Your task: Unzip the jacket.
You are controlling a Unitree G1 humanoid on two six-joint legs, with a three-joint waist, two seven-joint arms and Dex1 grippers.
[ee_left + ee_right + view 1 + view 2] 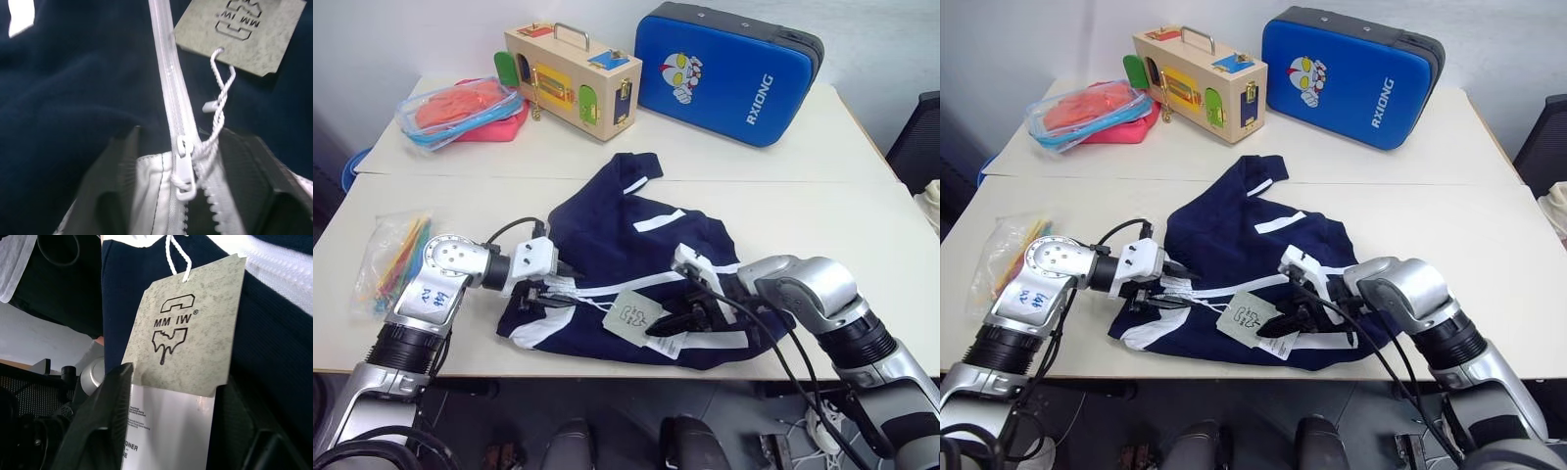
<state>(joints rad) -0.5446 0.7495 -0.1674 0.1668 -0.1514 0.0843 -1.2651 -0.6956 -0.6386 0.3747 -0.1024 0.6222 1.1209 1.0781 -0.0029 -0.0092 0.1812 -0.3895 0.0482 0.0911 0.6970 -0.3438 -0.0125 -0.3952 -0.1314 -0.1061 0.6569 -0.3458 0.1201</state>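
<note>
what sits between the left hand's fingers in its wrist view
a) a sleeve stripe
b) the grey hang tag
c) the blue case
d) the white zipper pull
d: in the left wrist view the zipper pull lies between the left hand's two fingers on the jacket, while the hang tag lies further along the zipper, past the fingers.
</note>
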